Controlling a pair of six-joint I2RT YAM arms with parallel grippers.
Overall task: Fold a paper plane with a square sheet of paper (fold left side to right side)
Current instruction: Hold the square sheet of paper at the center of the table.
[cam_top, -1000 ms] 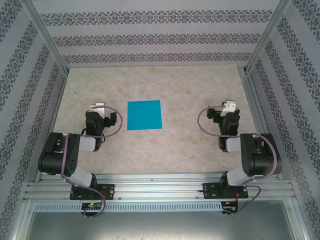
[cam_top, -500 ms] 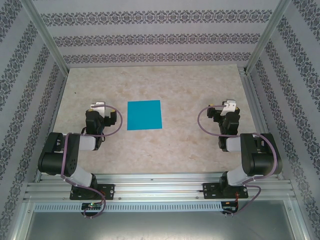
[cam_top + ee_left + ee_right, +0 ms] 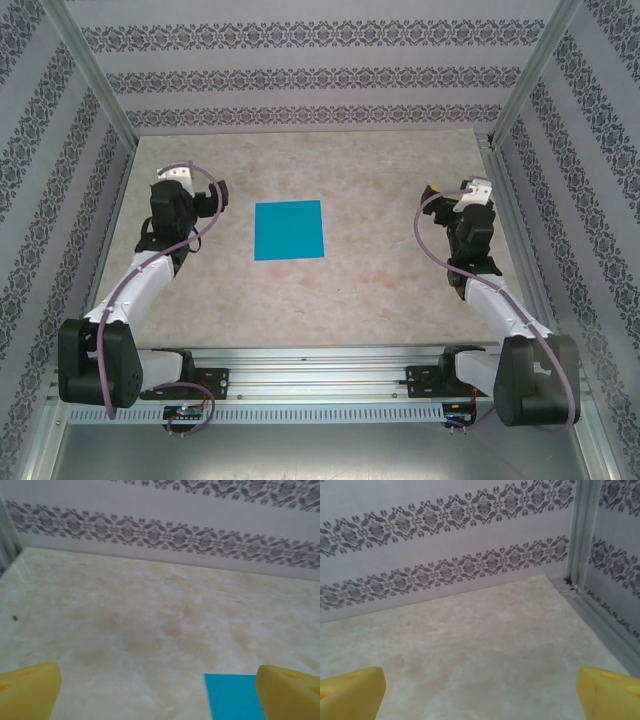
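Both arms have extended forward, left gripper [image 3: 172,179] and right gripper [image 3: 478,188] spread wide; the square sheet of paper [image 3: 289,230], lying flush, may slide instead of lifting.

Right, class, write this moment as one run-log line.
phase: pre-fold | square cyan-blue paper sheet: flat, uncreased | left end effector: open, left of sheet | right end effector: open, right of sheet
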